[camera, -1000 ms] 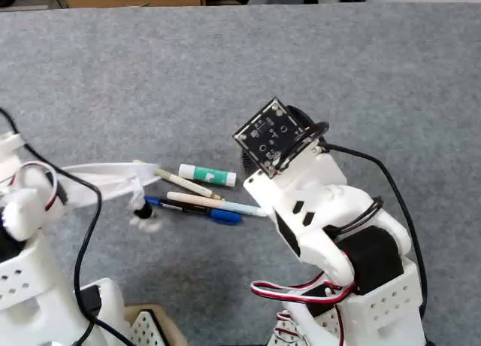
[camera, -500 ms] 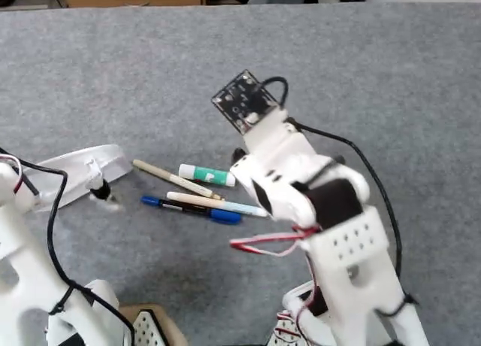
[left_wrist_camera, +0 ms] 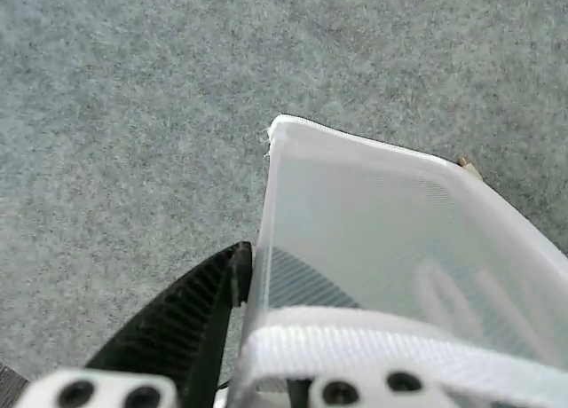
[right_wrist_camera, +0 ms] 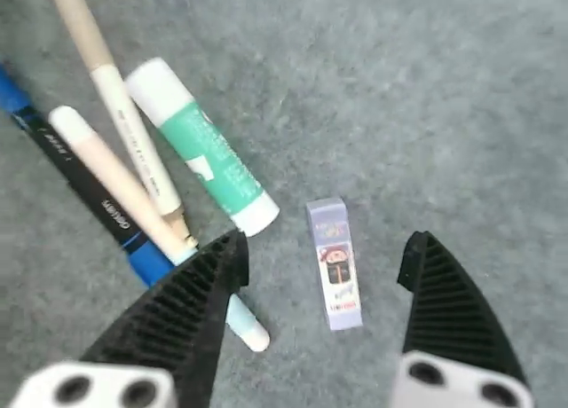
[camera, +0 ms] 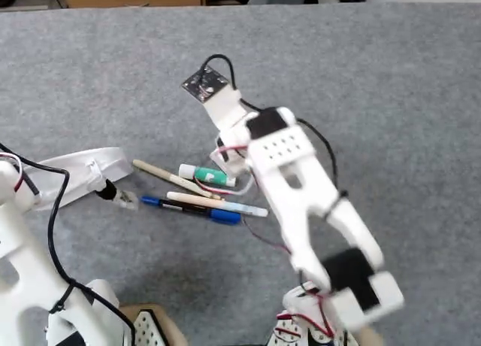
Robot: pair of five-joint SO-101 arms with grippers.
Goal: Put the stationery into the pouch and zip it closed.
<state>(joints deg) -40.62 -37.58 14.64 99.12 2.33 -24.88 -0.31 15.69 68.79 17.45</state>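
Right wrist view gives us the right gripper (right_wrist_camera: 326, 241) with its 2 black jaws spread wide, hanging over the grey mat (right_wrist_camera: 426, 89) and holding nothing. Between the jaw tips a small lilac box (right_wrist_camera: 335, 264) with a printed label lies flat on the mat. Near it is a green-and-white glue stick (right_wrist_camera: 200, 155), its white end close to the box but apart from it. On the glue stick's far side runs a beige pen (right_wrist_camera: 106, 89), then a cream pen (right_wrist_camera: 111, 182) with a pale blue end, then a blue-and-black pen (right_wrist_camera: 89, 200). These 3 lie close together, and the cream pen touches the blue-and-black pen near its blue cap. In the high view we see the right arm (camera: 289, 165) stretched across the mat (camera: 376, 75), with its wrist above the glue stick (camera: 197, 173). The beige pen (camera: 169, 177), cream pen (camera: 203, 202) and blue-and-black pen (camera: 188, 208) lie fanned beside it. The white, see-through pouch (camera: 79, 165) sits toward the left arm's side, its end just beside the beige pen's tip. A dark pull (camera: 107, 189) with a pale tag hangs off that end. In the left wrist view the left gripper (left_wrist_camera: 248, 266) is pinching the pouch (left_wrist_camera: 373, 222): its black jaw lies against the outside of the mesh wall, and the white jaw presses from the other side.
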